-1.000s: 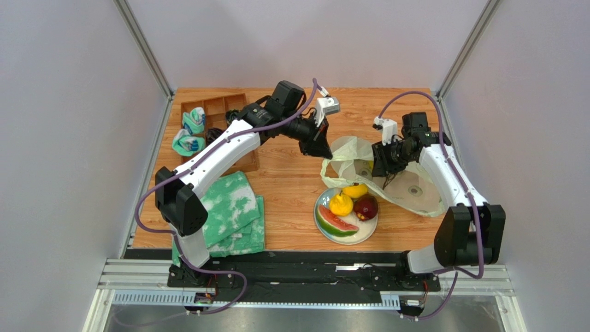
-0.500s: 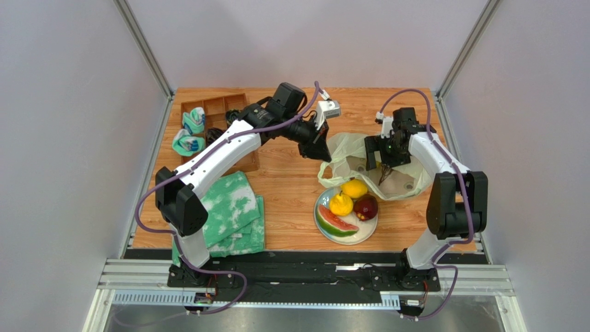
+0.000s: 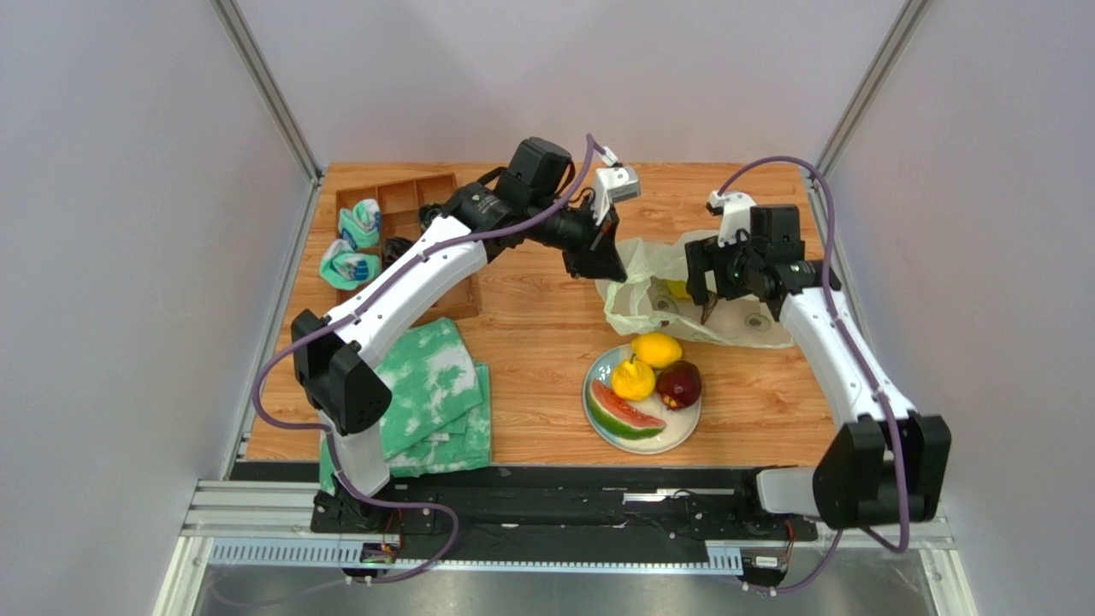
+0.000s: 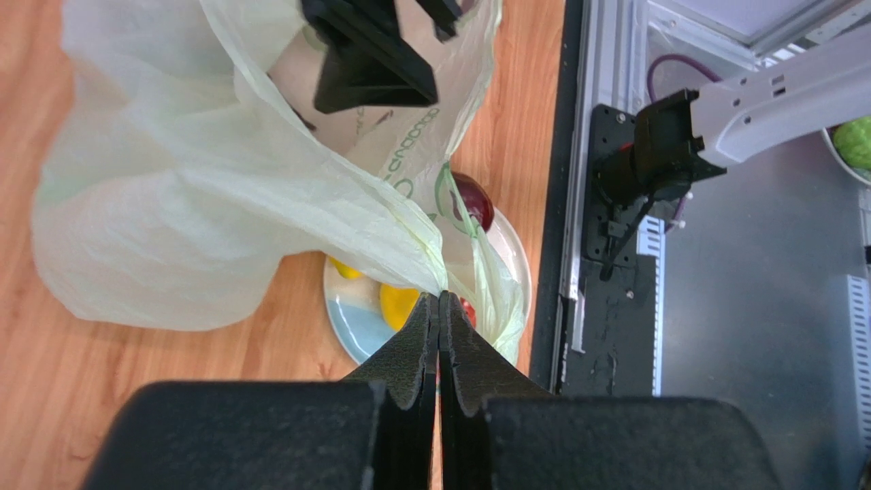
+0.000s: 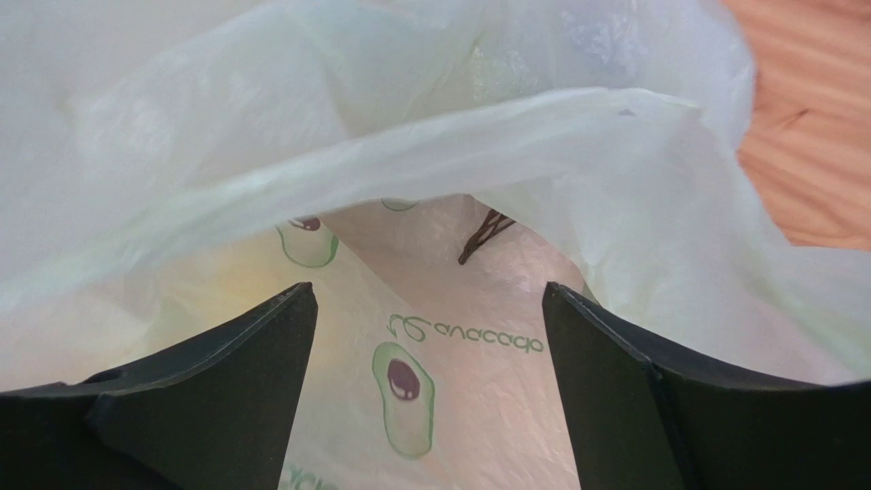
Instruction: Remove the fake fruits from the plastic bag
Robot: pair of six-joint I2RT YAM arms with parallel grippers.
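The plastic bag [image 3: 643, 302] has shifted: pale, crinkly, translucent, avocado-printed.

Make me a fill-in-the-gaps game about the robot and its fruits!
The watermelon slice lies on the ____.
The left arm's jaws pinch the plastic ____.
The right arm's jaws stand ____ over the bag.
The folded cloth is white and ____.
Missing words: plate, bag, open, green.
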